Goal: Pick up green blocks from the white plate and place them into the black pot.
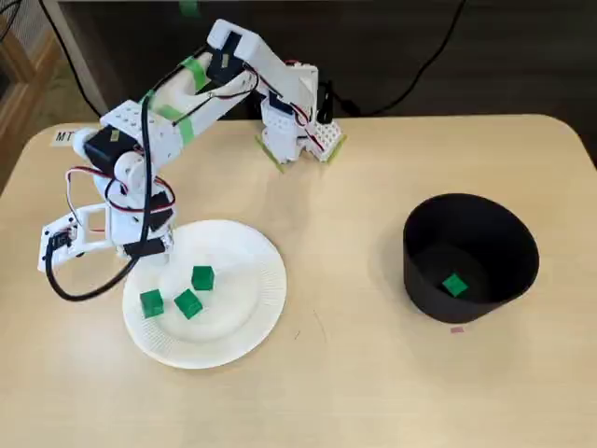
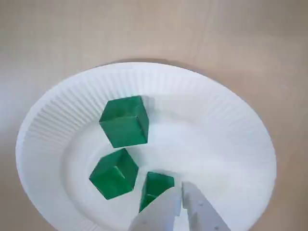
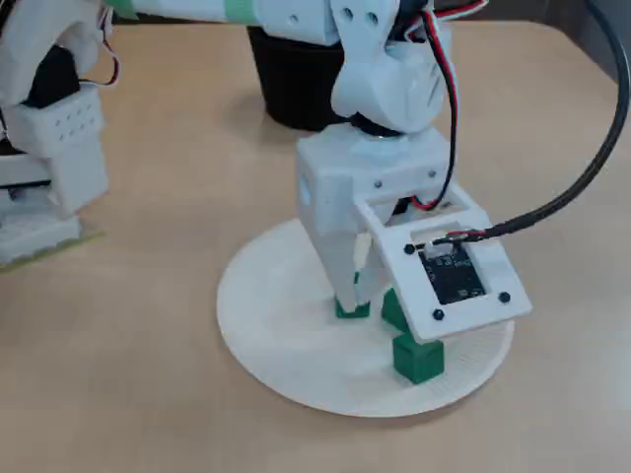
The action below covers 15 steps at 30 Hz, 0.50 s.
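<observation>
At the bottom edge of the wrist view, white plastic pincer (image 2: 182,188) closed to a thin slit, gripping nothing, tips just beside the nearest small green cube (image 2: 155,185). Higher in the frame, a second green cube (image 2: 114,173) and a third green cube (image 2: 125,121), all on the white ribbed paper plate (image 2: 231,120). Well apart, at the right of a fixed view, round black pot (image 1: 420,280) on the pale wooden desk (image 1: 345,373), holding one more green cube (image 1: 454,285).

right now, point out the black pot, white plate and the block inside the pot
black pot (image 1: 466,224): a fixed view, far inner wall
white plate (image 1: 269,280): a fixed view, ribbed right rim
green block in the pot (image 1: 454,285): a fixed view, top face
</observation>
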Motion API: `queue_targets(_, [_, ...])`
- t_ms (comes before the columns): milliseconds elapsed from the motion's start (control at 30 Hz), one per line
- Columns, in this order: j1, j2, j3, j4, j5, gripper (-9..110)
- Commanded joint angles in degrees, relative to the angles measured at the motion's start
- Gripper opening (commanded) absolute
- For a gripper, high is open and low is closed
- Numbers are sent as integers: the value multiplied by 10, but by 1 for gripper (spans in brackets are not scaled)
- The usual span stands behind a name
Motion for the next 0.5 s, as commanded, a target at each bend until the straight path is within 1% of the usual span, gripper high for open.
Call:
queue_targets(0, [-9, 0, -40, 2, -4, 13])
queue_targets(67, [-6, -4, -42, 2, -5, 20])
queue_targets(167, [5, -10, -45, 2, -16, 26])
queue_targets(467, [31, -53, -103, 2, -21, 27])
